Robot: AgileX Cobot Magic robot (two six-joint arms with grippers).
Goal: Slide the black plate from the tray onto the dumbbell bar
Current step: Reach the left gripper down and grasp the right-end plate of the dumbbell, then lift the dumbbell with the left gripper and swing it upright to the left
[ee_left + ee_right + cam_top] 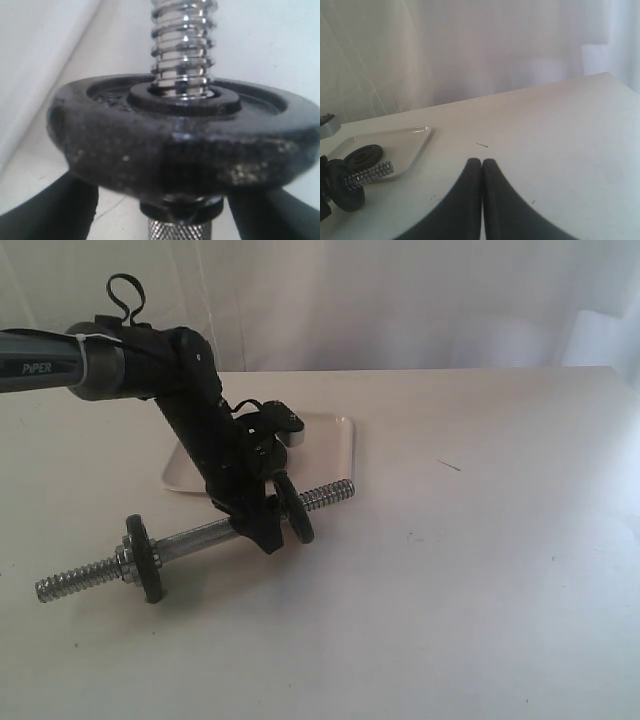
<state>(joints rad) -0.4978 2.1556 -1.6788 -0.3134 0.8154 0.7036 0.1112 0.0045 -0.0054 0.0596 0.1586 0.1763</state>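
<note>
Exterior view, bar tip beyond black plate

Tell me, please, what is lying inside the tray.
One black disc lies in the tray; the left arm hides much of the tray in the exterior view.

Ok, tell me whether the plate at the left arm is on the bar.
On: the dumbbell bar runs through the centre hole of the black plate.

The black plate sits threaded on the dumbbell bar; the end effector has dark fingers flanking its rim, grip unclear, above the desk.
</note>
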